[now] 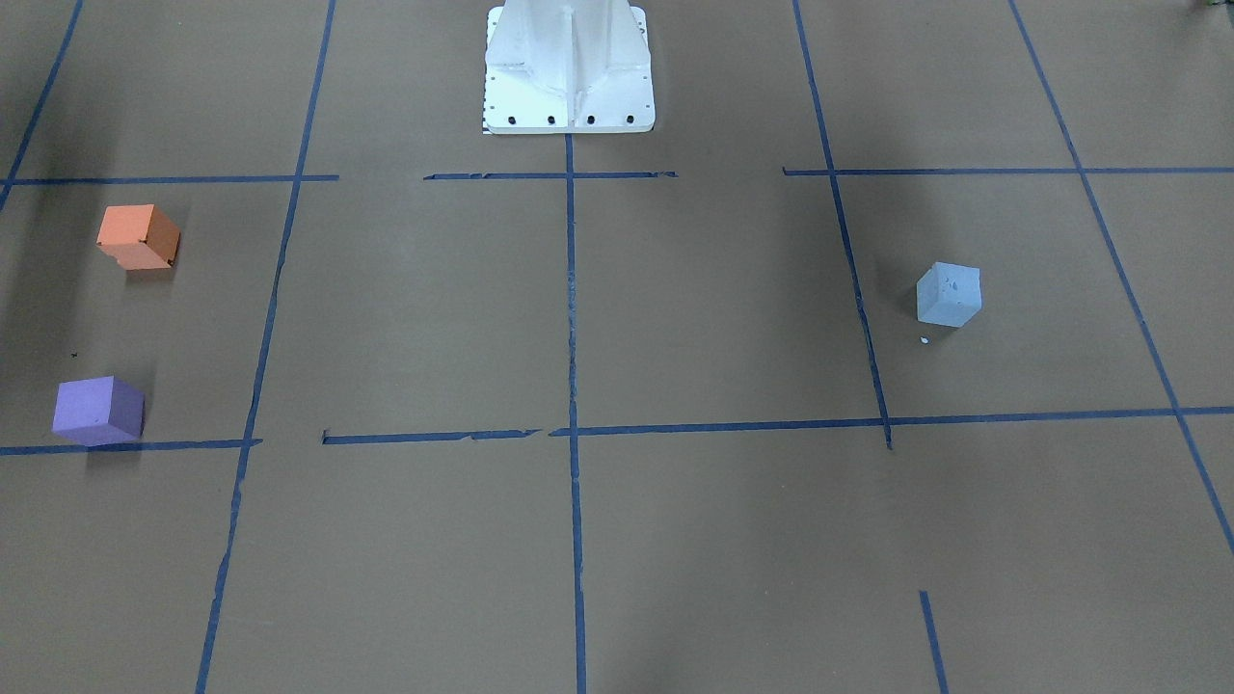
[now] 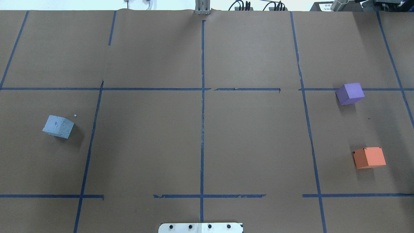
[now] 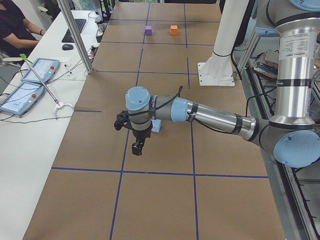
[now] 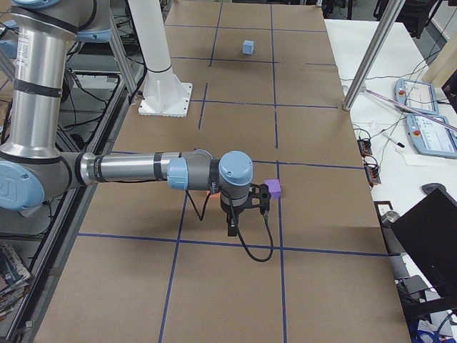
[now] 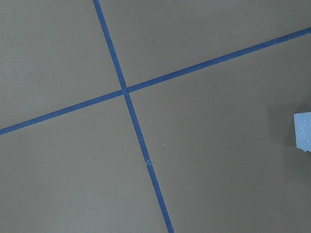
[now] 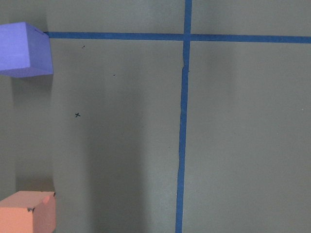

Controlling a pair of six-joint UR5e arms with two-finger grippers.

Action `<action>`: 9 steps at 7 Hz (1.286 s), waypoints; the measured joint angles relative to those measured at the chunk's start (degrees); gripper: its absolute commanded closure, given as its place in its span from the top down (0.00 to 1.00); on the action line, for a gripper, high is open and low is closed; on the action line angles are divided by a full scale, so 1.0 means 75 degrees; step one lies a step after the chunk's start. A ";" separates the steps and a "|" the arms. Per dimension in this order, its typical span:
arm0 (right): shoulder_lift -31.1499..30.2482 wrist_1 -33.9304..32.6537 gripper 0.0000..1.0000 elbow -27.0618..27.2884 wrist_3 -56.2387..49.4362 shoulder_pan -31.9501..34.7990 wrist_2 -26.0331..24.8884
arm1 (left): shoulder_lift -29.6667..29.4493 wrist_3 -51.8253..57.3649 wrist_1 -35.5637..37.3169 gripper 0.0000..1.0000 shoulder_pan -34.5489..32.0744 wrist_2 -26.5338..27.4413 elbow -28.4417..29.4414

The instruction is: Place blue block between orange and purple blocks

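Left tool [image 3: 137, 147] above table [image 2: 145, 145] at mid-frame, seen in a side view only; right tool [image 4: 232, 227] likewise; cannot tell whether apart or together. Blue block [image 2: 58, 127] at overhead frame's left, well apart from purple block [image 2: 350, 93] upper right and orange block [image 2: 369, 157] lower right.

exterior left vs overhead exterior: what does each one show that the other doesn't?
Only exterior left: the left arm, its end effector hanging over the table near the blue block, which the arm partly hides; an operator and two teach pendants. Only overhead: the blue block unobstructed, a small white speck next to it. Both: the orange block and purple block on the robot's right, and the blue tape grid.
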 measured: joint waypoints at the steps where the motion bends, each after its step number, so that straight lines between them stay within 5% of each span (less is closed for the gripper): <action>1: 0.0008 -0.0002 1.00 0.0000 0.0002 -0.0009 0.0087 | -0.0004 0.0000 -0.0007 1.00 0.0019 0.0005 0.0046; 9: -0.0016 -0.0002 1.00 -0.0029 0.0004 -0.0095 0.0187 | 0.0059 0.0046 -0.0093 1.00 0.0284 -0.0134 -0.0130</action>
